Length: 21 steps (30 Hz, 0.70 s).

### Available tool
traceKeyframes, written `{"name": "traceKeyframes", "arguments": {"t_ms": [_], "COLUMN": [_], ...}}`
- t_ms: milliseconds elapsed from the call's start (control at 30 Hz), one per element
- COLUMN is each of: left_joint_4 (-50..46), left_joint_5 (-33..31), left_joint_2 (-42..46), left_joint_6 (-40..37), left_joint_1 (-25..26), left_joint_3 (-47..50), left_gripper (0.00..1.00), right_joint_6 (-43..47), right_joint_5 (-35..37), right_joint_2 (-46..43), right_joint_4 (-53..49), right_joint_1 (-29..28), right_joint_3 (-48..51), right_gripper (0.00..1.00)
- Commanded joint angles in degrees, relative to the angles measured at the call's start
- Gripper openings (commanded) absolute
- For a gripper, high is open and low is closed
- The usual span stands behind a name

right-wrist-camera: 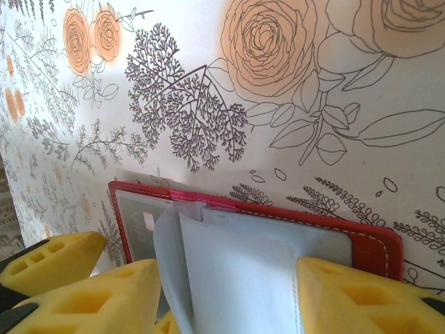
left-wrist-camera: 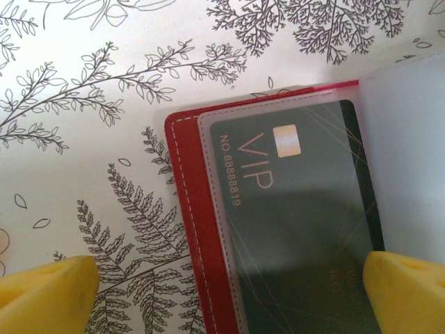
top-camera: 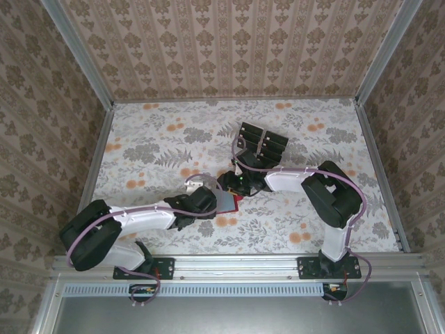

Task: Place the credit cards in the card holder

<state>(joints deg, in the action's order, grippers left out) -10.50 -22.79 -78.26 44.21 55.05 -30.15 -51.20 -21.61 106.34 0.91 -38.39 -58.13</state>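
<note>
The card holder (left-wrist-camera: 191,209) lies open in the middle of the surface (left-wrist-camera: 83,69), one credit card (left-wrist-camera: 299,209) tucked inside. Both arms bend inward over it. Our left hand (left-wrist-camera: 226,289) is spread wide, holding nothing. The right hand (right-wrist-camera: 226,299) sits half-open astride the clear sleeves (right-wrist-camera: 236,271) — gripping or not, we cannot tell. Loose cards (top-camera: 263,145) lie in two neat, stepped columns behind — several, too overlapped to count.
</note>
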Motion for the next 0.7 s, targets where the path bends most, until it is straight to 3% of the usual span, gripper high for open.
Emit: {"name": "traceKeyframes", "arguments": {"t_ms": [0, 333, 667], "left_joint_4": [-1.19, -0.4, -0.02], "left_joint_5": [-0.86, -0.68, -0.6], "left_joint_2": [0.04, -0.48, -0.58], "left_joint_6": [1.32, 1.17, 1.12], "left_joint_1": [-0.37, -0.43, -0.39], "left_joint_3": [0.92, 0.97, 0.96], "left_gripper": [0.99, 0.98, 0.98], "right_joint_6": [0.15, -0.84, -2.55], "right_joint_5": [0.52, 2.6, 0.46], "right_joint_2": [-2.12, -7.92, -5.01], "right_joint_4": [-1.2, 0.06, 2.68], "right_joint_1": [0.27, 0.25, -1.15], "right_joint_3": [0.65, 2.64, 2.23], "right_gripper": [0.54, 0.55, 0.56]}}
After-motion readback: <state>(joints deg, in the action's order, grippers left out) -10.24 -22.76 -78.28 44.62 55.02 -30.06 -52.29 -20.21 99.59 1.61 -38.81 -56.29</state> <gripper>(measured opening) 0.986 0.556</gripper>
